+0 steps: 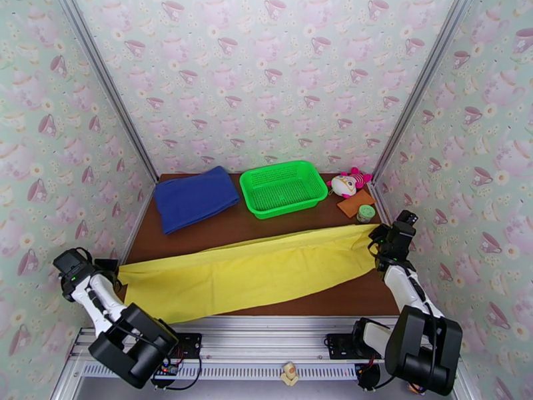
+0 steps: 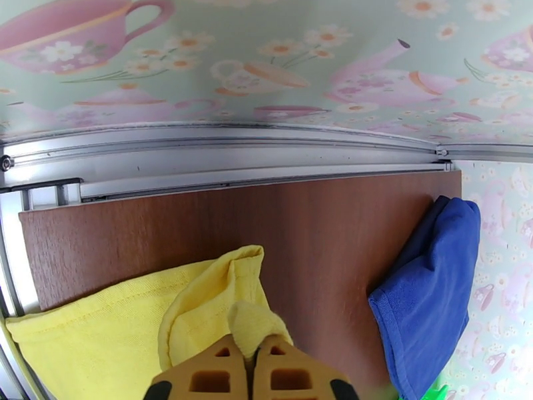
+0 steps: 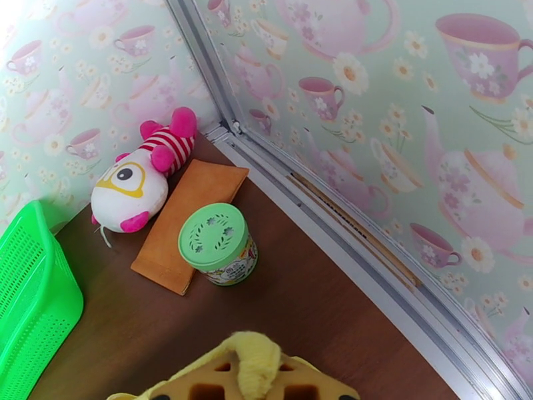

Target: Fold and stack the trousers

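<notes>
1. Left gripper (image 2: 255, 351): the tan fingers (image 2: 213, 375) are pressed together on a bunched fold of the trousers (image 2: 100, 328), at the table's left edge
2. Right gripper (image 3: 256, 375): clenched on a yellow fold of the trousers (image 3: 256, 351), near the table's right edge
3. From above, the left gripper (image 1: 112, 269) and right gripper (image 1: 378, 243) each hold one end of the trousers (image 1: 253, 275). The cloth spans the near part of the table (image 1: 266, 229) as one long yellow band, with the right end lying farther back than the left
4. Beyond the band, at back centre, stands a green basket (image 1: 280, 209). Its perforated floor is in plain sight from wall to wall
5. A folded blue cloth (image 1: 194, 197) lies left of the basket, close to it, at the back left. In the left wrist view the blue cloth (image 2: 430, 308) lies apart from the yellow fold, with bare wood between
6. In the back right corner a small jar (image 3: 213, 238) stands upright, its green lid on, so its contents are hidden. It sits against the edge of an orange mat (image 3: 193, 195); whether it rests on the mat cannot be told
7. A pink and white plush toy (image 3: 136, 181) lies against the mat's far side, between the basket and the wall
</notes>
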